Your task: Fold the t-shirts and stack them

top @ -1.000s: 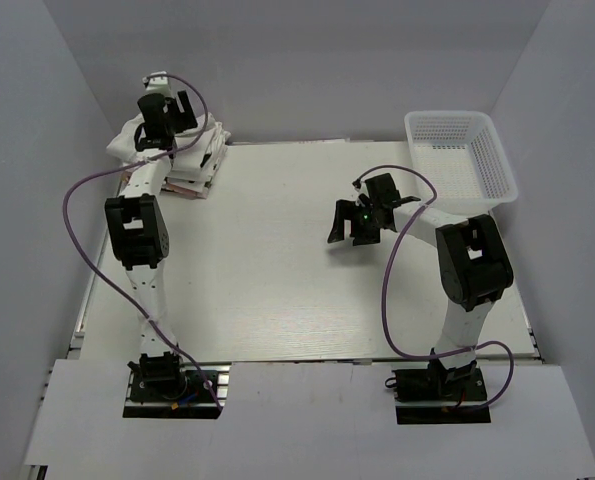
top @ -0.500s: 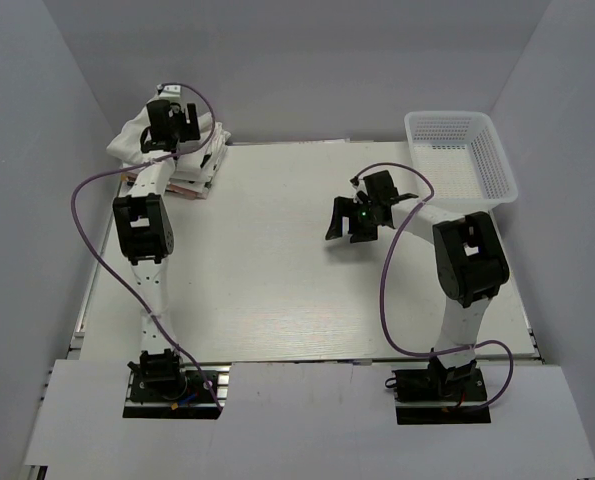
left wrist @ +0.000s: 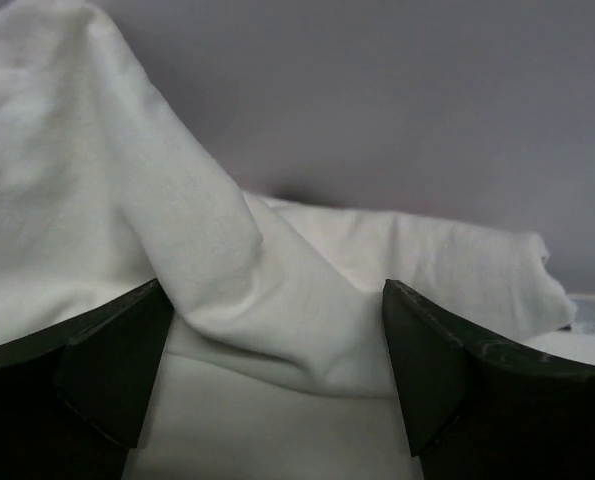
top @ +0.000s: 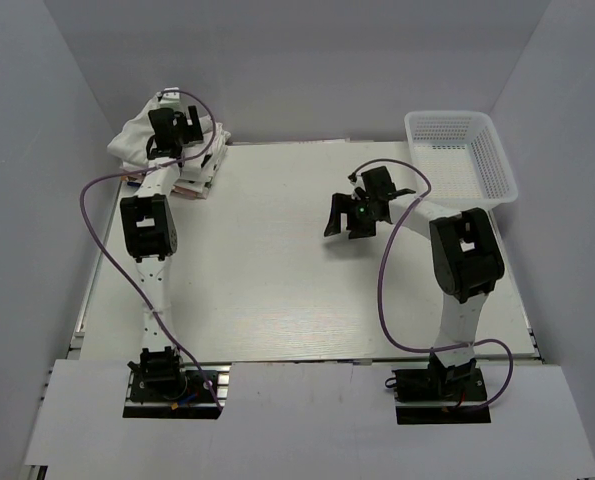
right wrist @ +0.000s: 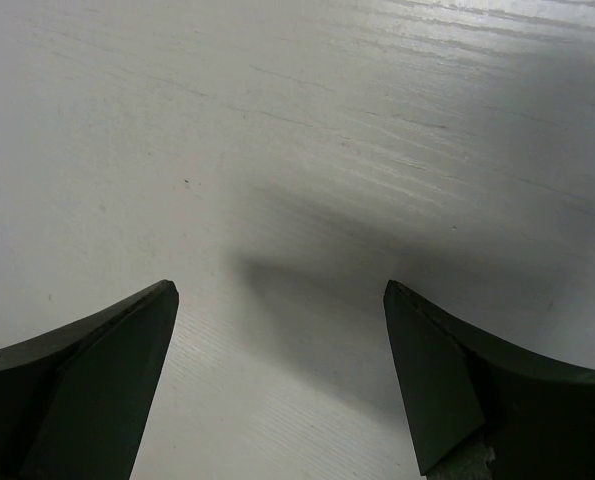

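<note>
A rumpled whitish t-shirt [top: 135,138] lies heaped on a stack of folded t-shirts [top: 199,172] at the table's back left corner. My left gripper [top: 173,126] is over this heap. In the left wrist view it [left wrist: 277,372] is open, and a fold of the white cloth [left wrist: 207,250] bulges between the wide-apart fingers. My right gripper [top: 345,224] is open and empty, low over the bare table right of centre. In the right wrist view it [right wrist: 282,372] has only tabletop between its fingers. The green-sleeved printed tee does not show.
A white plastic mesh basket [top: 497,165] stands at the back right corner. Grey walls close in the table at the back and both sides. Purple cables loop beside both arms.
My left gripper has moved lower, and the white cloth now stands bunched higher behind it. My right gripper has barely moved.
</note>
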Action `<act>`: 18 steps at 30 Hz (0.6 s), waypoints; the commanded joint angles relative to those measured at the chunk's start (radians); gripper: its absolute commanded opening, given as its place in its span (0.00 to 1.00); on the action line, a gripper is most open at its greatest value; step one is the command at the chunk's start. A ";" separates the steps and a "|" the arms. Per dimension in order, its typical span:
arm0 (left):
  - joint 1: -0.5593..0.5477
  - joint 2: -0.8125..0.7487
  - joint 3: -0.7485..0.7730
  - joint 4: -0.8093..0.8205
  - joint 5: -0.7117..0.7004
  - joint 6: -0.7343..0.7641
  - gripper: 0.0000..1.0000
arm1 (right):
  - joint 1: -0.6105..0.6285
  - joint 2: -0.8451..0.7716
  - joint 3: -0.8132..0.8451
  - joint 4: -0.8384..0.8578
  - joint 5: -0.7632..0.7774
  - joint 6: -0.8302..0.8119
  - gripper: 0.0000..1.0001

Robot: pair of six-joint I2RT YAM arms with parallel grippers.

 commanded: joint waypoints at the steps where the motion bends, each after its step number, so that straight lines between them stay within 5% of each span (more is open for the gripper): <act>1: 0.000 0.007 -0.011 0.186 -0.021 -0.067 0.95 | 0.000 0.036 0.033 -0.016 -0.018 -0.010 0.90; 10: 0.000 0.253 0.187 0.577 -0.080 -0.232 0.95 | 0.000 0.091 0.102 -0.048 -0.023 -0.007 0.90; 18: 0.000 0.118 0.095 0.616 -0.023 -0.251 0.99 | 0.006 0.087 0.077 -0.030 -0.033 -0.013 0.90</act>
